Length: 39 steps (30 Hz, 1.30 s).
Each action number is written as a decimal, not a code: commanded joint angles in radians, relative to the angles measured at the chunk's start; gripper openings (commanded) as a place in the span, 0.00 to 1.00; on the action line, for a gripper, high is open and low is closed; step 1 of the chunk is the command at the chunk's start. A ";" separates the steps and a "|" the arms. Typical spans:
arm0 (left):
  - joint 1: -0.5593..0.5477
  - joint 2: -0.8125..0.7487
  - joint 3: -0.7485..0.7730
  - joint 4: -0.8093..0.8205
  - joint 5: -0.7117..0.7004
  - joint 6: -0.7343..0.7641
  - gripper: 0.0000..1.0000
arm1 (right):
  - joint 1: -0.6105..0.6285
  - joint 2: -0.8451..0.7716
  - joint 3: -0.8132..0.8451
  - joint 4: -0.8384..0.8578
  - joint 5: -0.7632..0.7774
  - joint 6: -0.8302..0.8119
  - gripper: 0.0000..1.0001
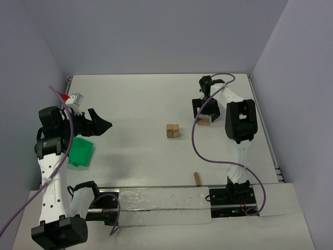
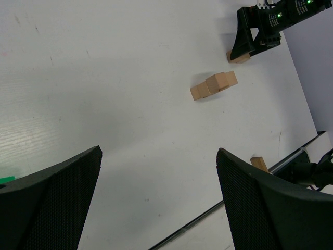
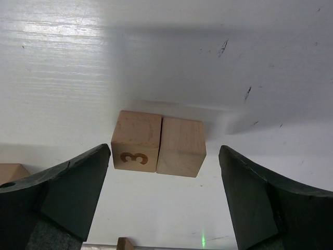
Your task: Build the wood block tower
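Two tan wood blocks sit side by side on the white table, one marked "3" (image 3: 136,148) and a plain one (image 3: 180,147). My right gripper (image 3: 164,152) is open around them, its fingers clear of both. From above, that right gripper (image 1: 204,111) is at the far right over this pair (image 1: 203,121). A small compact cluster of blocks, the tower (image 1: 173,130) (image 2: 214,85), stands mid-table. One single block (image 1: 196,178) (image 2: 259,163) lies near the front edge. My left gripper (image 1: 102,125) (image 2: 158,156) hangs open and empty at the left.
A green tray (image 1: 82,151) sits below the left arm, with a red and white object (image 1: 73,98) behind it. More block corners show at the left edge (image 3: 10,172) and bottom edge (image 3: 125,244) of the right wrist view. Grey walls enclose the table.
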<state>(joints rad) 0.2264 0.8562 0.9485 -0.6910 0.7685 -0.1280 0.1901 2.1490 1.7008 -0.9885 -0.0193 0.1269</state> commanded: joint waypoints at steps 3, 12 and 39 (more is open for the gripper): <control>0.008 -0.007 0.003 0.040 0.027 -0.009 0.97 | 0.007 -0.040 0.033 -0.021 -0.002 0.016 0.79; 0.007 -0.007 0.003 0.038 0.028 -0.008 0.97 | 0.006 -0.058 0.025 -0.026 -0.025 0.026 0.57; 0.008 -0.028 -0.005 0.054 0.002 -0.046 0.97 | 0.270 -0.643 -0.239 -0.038 -0.064 0.112 0.00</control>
<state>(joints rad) 0.2264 0.8455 0.9426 -0.6834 0.7740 -0.1558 0.4018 1.5857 1.4975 -1.0382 -0.1108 0.1831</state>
